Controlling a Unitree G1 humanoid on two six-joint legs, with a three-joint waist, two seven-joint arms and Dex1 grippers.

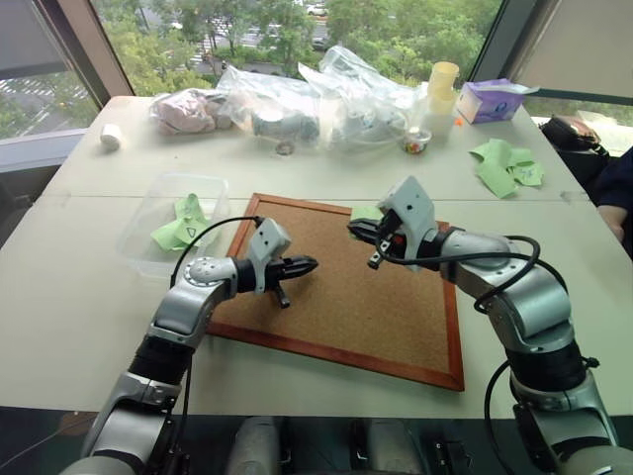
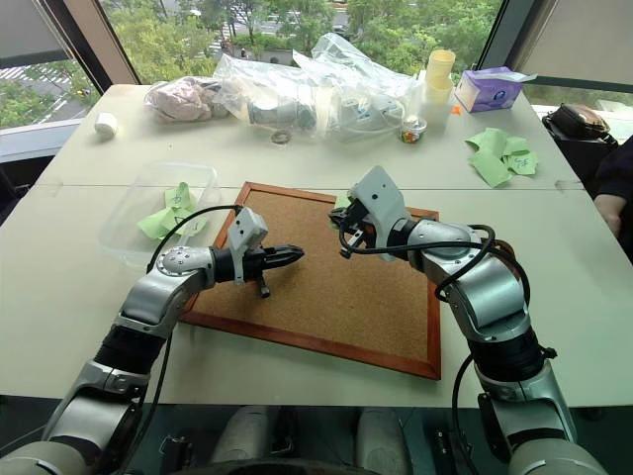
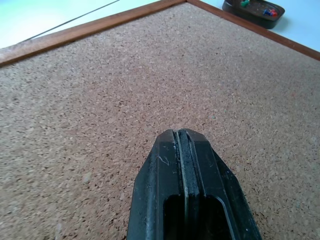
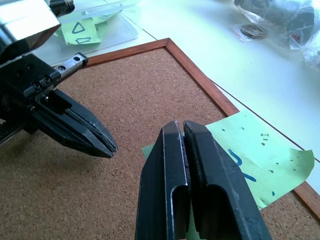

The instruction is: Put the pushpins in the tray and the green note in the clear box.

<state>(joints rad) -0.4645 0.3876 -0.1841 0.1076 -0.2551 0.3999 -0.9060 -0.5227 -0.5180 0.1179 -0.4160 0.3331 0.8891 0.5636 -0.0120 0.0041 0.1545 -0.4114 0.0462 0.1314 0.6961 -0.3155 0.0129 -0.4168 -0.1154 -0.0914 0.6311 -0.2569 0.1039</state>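
Two closed hands [image 1: 309,264] [image 1: 358,230] above cork board [image 1: 336,297]

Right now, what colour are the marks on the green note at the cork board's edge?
Blue, on the light-green square paper note; the right wrist view shows it best.

Bright daylight floods in from the windows [image 1: 297,30] behind the worktop [image 1: 79,287]; shadows are soft, glare whitens its far side.
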